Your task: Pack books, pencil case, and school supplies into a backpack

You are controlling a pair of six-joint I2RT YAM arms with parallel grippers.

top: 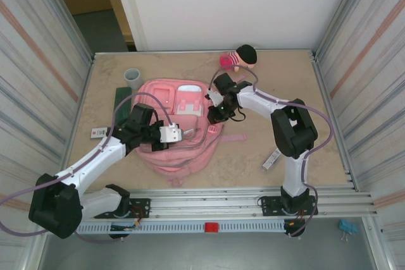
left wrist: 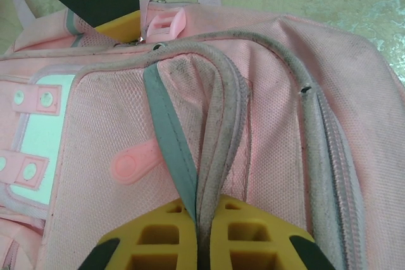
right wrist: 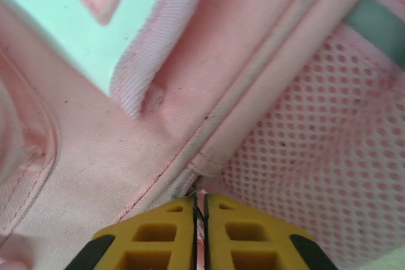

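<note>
The table (top: 266, 74) has a beige, stone-like top, with ribbed metal walls on both sides and a white wall behind. The pink backpack (top: 166, 96) lies flat in the middle of the frame, a little to the left, its front pockets and white patches facing up.

The left gripper (top: 186, 133) is over the lower part of the bag. In the left wrist view its yellow fingers (left wrist: 158, 238) are pressed together on a raised fold of the backpack (left wrist: 266, 112), a dirty pink piped edge that stands up between them next to a grey band (left wrist: 169, 150). A pink zip pull (left wrist: 136, 164) lies flat on the mesh just to the left.

The right gripper (top: 213, 117) is at the right edge of the bag. In the right wrist view its fingers (right wrist: 158, 235) are almost touching, with only a thin pink strip of the backpack (right wrist: 253, 42) pinched in the narrow gap, where a seam meets the mesh pocket (right wrist: 316, 150).

The dark green pencil case (top: 120, 100) lies on the table at the upper left of the bag, beside the bag's edge. A grey cup (top: 133, 78) stands just above it. A small white card (top: 98, 133) lies at the left side, near the left arm. A narrow pale strip (top: 272, 159) lies at the lower right, beside the right arm. A pink doll (top: 239, 59) with black hair sits at the upper edge of the table
</note>
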